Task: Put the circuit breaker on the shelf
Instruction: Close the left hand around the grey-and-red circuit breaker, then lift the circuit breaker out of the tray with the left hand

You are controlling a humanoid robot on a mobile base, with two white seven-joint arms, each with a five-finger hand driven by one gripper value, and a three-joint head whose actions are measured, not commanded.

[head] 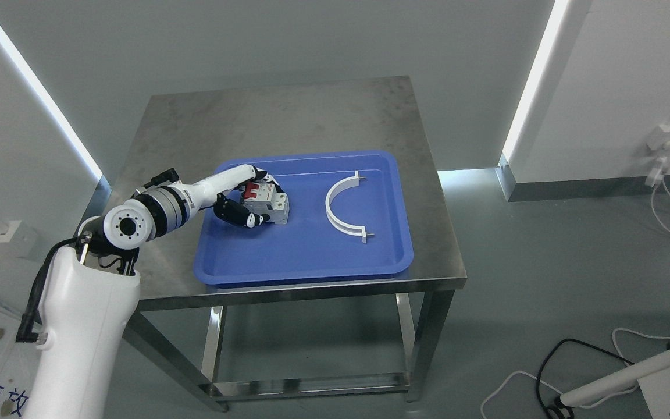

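Observation:
A white circuit breaker point(269, 203) with red switches sits in the left half of a blue tray point(306, 262) on a steel table point(288, 116). My left hand point(250, 198) reaches in from the lower left and its fingers curl around the breaker, thumb at the front, other fingers over the far side. The breaker still rests on the tray floor. My right arm is out of view.
A white half-ring part point(341, 206) with two pins lies in the tray's right half. The table stands against a grey wall. Cables point(550, 372) lie on the floor at the lower right. No shelf shows.

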